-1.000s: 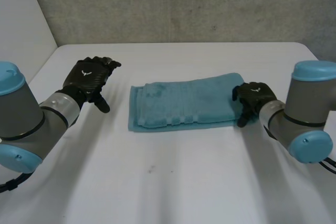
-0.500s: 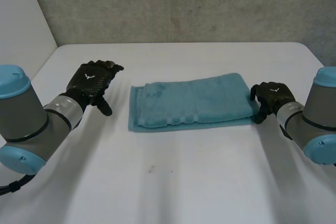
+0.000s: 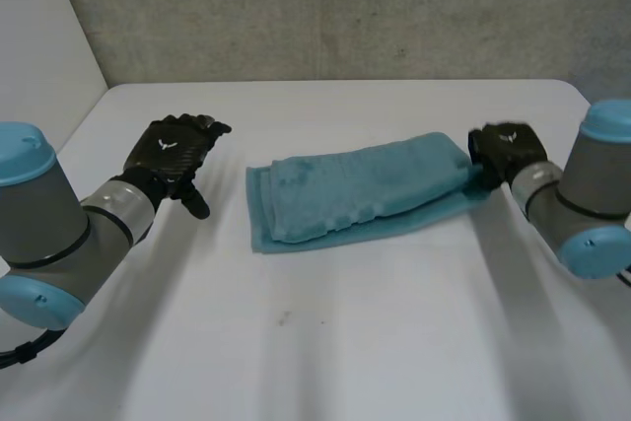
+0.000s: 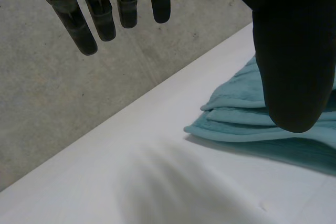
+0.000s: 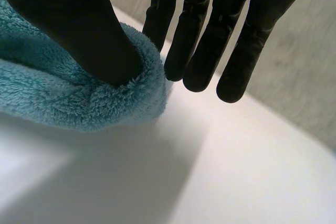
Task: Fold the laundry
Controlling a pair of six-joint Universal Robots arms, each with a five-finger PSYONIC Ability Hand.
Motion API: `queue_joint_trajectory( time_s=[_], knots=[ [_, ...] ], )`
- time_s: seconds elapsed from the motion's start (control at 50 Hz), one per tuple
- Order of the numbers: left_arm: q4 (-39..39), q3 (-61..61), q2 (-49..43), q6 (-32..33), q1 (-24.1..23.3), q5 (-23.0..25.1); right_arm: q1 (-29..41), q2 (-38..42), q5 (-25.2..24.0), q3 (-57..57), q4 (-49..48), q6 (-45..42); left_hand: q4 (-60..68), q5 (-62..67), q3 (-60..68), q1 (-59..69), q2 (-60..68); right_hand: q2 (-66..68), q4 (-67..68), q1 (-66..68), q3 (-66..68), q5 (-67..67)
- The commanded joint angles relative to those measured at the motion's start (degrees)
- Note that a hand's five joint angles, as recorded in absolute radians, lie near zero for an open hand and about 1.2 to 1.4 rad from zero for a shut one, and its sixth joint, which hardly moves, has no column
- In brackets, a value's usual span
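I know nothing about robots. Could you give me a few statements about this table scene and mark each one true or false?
1. The folded teal terry towel lies on the white table. True.
2. The left hand grips the towel. False: it hovers open, apart from the towel.
3. The right hand has its thumb on one end of the towel. True.
4. The towel is spread out in one layer. False: it is folded, with layers showing at its edge.

1. Head view: high, from behind, looking down over table (image 3: 345, 342).
2. Left wrist view: low, along left hand (image 4: 294, 51); towel (image 4: 247, 114) near.
3. Right wrist view: closest, along right hand (image 5: 68, 24); same towel.
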Motion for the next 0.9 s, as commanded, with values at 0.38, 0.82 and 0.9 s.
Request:
queue_joint_trajectory(
  time_s=[0.38, 0.82, 0.9],
  knots=[
    [-0.61, 2.62, 2.56, -2.95, 1.44, -0.53, 32.6, 12.08, -1.2, -21.96, 4.92, -8.7, -1.78, -2.64, -2.41, -1.13, -1.62, -33.09, -33.87, -19.75, -33.29, -31.07],
    [-12.65, 34.34, -23.35, -18.24, -8.93, -0.97, 18.53, 8.65, -2.95, -22.05, 10.37, 13.11, -0.6, -1.46, -1.23, 0.04, -0.44, -57.5, -58.28, -44.16, -57.7, -55.48],
    [-13.79, 34.44, -26.69, -18.24, -9.02, -2.89, 17.13, 14.53, -5.14, -25.91, 14.06, 13.72, -0.43, -1.3, -1.06, 0.21, -0.27, -57.5, -58.28, -44.16, -57.7, -55.48]
  ],
)
